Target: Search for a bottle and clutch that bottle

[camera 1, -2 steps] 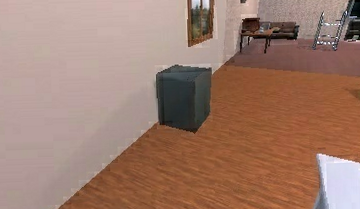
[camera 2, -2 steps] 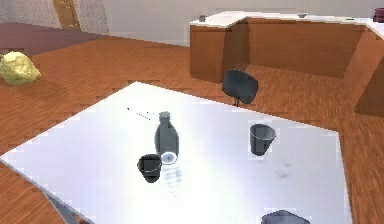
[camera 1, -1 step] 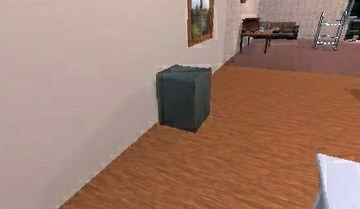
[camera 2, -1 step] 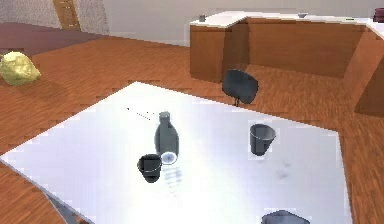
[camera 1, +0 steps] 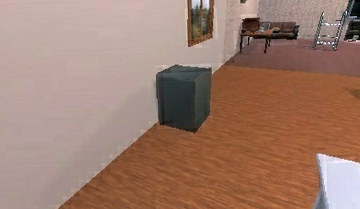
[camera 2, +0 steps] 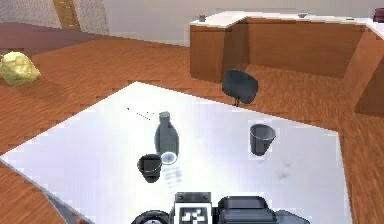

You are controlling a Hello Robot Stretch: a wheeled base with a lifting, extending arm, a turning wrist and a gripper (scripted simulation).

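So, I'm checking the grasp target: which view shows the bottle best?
The arm side view: the grey bottle stands upright on the white table, whole and unblocked. The forward view offers a white corner, likely that table's, at its lower right.

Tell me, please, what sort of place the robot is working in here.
Probably an open-plan home, near its kitchen or dining area: a white table bears a grey bottle and two dark cups, a wood-fronted counter with a pale top stands beyond it, and wood flooring runs through.
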